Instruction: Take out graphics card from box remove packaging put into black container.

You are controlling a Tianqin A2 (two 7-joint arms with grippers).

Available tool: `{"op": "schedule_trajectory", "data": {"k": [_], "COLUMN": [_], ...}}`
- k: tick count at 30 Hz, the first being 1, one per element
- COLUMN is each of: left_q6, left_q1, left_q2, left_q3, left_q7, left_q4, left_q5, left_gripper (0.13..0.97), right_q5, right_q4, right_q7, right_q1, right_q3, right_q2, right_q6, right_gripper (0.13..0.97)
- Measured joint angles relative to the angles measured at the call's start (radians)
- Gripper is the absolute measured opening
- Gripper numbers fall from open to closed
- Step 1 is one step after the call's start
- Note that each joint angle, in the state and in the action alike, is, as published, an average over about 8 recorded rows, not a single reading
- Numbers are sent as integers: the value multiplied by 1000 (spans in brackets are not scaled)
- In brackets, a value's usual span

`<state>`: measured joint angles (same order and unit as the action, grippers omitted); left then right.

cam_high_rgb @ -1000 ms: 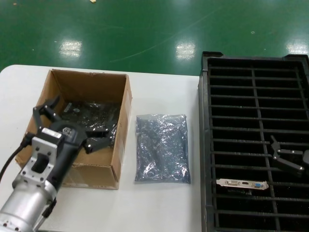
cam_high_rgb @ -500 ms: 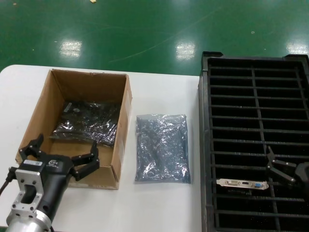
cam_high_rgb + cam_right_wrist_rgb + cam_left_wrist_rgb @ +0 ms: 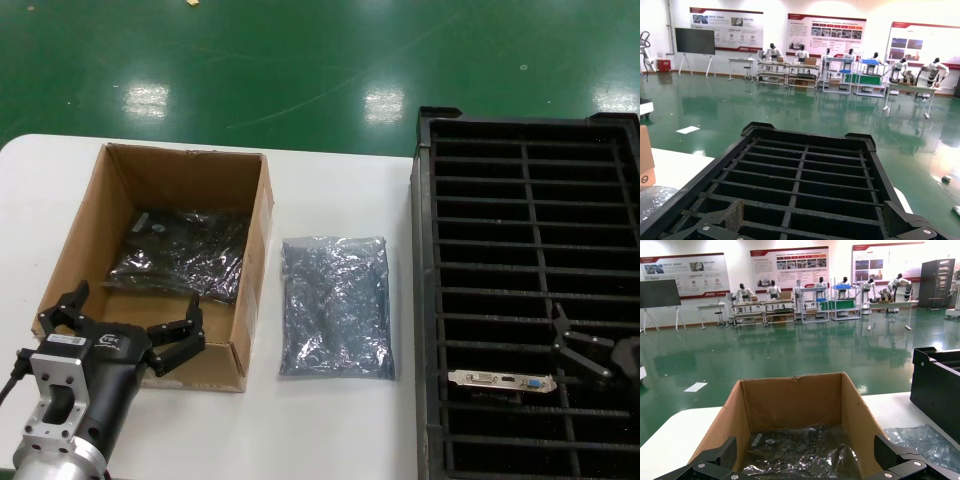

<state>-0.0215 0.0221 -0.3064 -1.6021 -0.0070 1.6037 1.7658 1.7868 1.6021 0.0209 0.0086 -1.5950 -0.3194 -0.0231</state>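
Observation:
The brown box (image 3: 255,250) stands at the table's left, and inside it lies a crinkly bag with a dark board showing through (image 3: 180,255) (image 3: 805,452). Another bag of packaging (image 3: 335,305) lies flat on the table between the box and the black container (image 3: 425,300). In a near slot of the container sits a bare graphics card, its silver bracket (image 3: 502,380) showing a blue port. My left gripper (image 3: 137,297) (image 3: 807,470) hangs open at the box's near wall, empty. My right gripper (image 3: 580,345) (image 3: 812,225) hovers open over the container's near right slots, just beyond the card.
The white table ends at a green floor behind. The container's thin dividers (image 3: 800,175) run under my right gripper. Bare table lies between the box and the container and along the near edge. The left wrist view shows the container's corner (image 3: 940,380) and the loose bag (image 3: 920,440).
My left gripper drew back from over the bag in the box to the box's near wall, still open. My right gripper shifted slightly nearer and to the left. Both have held still for the last half second.

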Motion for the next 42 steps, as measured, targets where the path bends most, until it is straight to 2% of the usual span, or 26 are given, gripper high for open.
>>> {"op": "schedule_trajectory", "data": {"k": [42], "left_q6": [0], "left_q1": [0], "left_q2": [0], "left_q3": [0], "left_q7": [0], "left_q4": [0], "left_q5": [0], "left_gripper": [966], "right_q5": [0], "right_q4": [0], "right_q7": [0], "right_q1": [0], "right_q3": [0], "right_q2": [0], "right_q6": [0], "right_gripper": [966]}}
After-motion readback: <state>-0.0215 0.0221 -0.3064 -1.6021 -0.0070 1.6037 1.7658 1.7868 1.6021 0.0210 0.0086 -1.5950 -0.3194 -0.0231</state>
